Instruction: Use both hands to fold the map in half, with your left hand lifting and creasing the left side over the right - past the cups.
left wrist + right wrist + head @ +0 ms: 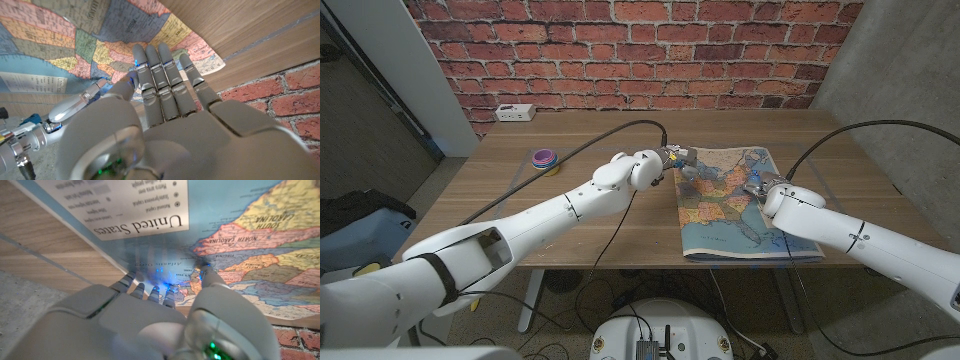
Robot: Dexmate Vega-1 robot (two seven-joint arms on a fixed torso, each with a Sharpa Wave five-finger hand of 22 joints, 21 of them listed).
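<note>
- Left hand [165, 115], seen close in its wrist view: fingers [159, 67] straight and together, reaching onto the map's [75, 40] upper left part, nothing gripped.
- Right hand [165, 310]: fingertips [156, 291] pressed down on the map [250, 240] in its upper right part, not clasping it.
- Map [735, 205] lies folded on the wooden table [570, 150], right of centre.
- Purple-lidded object [543, 157] toward 10 o'clock; white power strip [515, 112] at the far edge.
</note>
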